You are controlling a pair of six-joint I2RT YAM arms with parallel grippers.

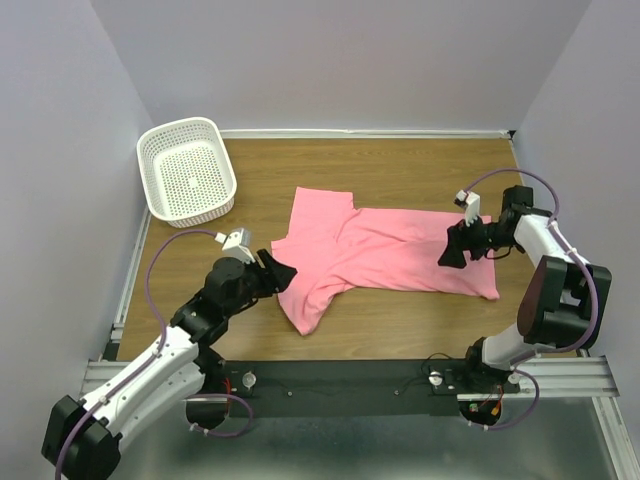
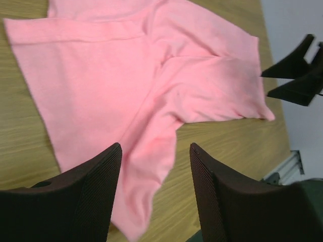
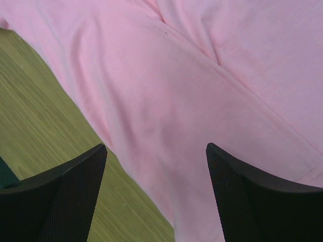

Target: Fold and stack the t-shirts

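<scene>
Pink t-shirt (image 1: 385, 255) lies rumpled but mostly flat mid-worktop (image 1: 400, 170); left end effector (image 1: 280, 272) sits at its left edge, fingers apart, holding nothing; right end effector (image 1: 452, 250) hangs over its right side, also spread wide, empty; white basket (image 1: 187, 168) sits in the far-left corner.

Text, labels, brands: nothing readable is showing in any of the three views.
Numbers, signs: none is showing either.
</scene>
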